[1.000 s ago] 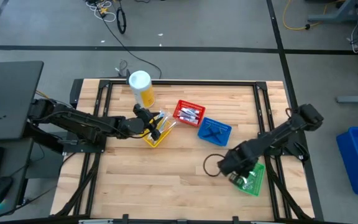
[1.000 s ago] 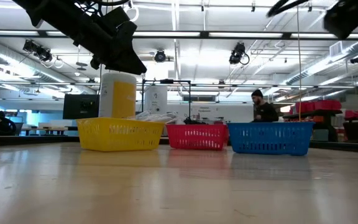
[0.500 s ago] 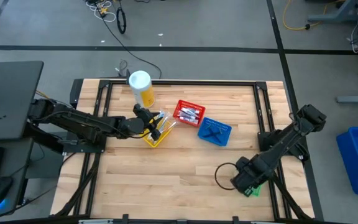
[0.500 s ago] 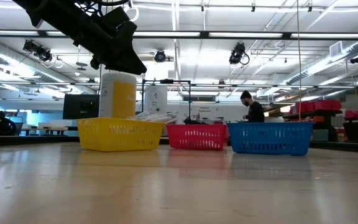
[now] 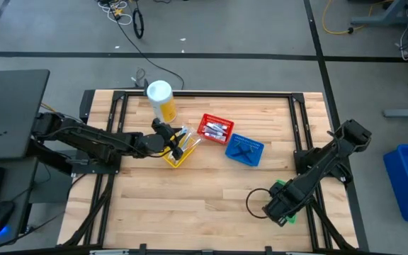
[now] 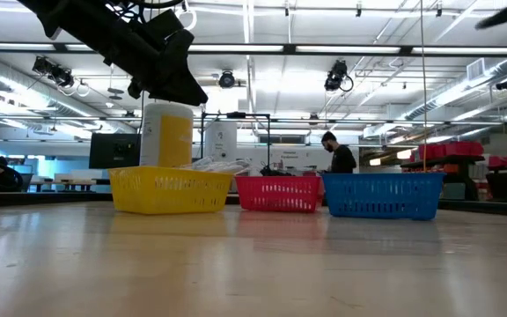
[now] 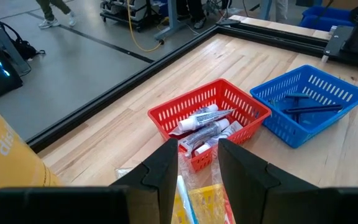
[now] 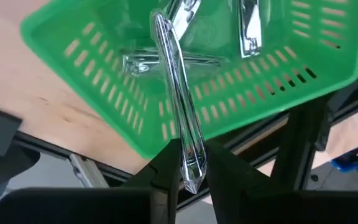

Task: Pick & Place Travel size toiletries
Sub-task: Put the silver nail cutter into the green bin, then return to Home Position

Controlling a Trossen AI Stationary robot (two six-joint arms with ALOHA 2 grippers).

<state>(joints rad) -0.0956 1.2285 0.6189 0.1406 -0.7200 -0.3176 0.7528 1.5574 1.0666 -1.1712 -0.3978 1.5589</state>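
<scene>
Right pincer (image 8: 187, 163) around slim shiny clipper (image 8: 178, 93)

A robotics lab in an open industrial hall: a wooden table (image 5: 190, 198) in a black frame, ceiling-hung spotlights (image 6: 336, 76), exposed ducts, cables (image 5: 122, 14) on grey floor, monitors (image 6: 113, 150), a person (image 6: 336, 158) walking behind.
</scene>
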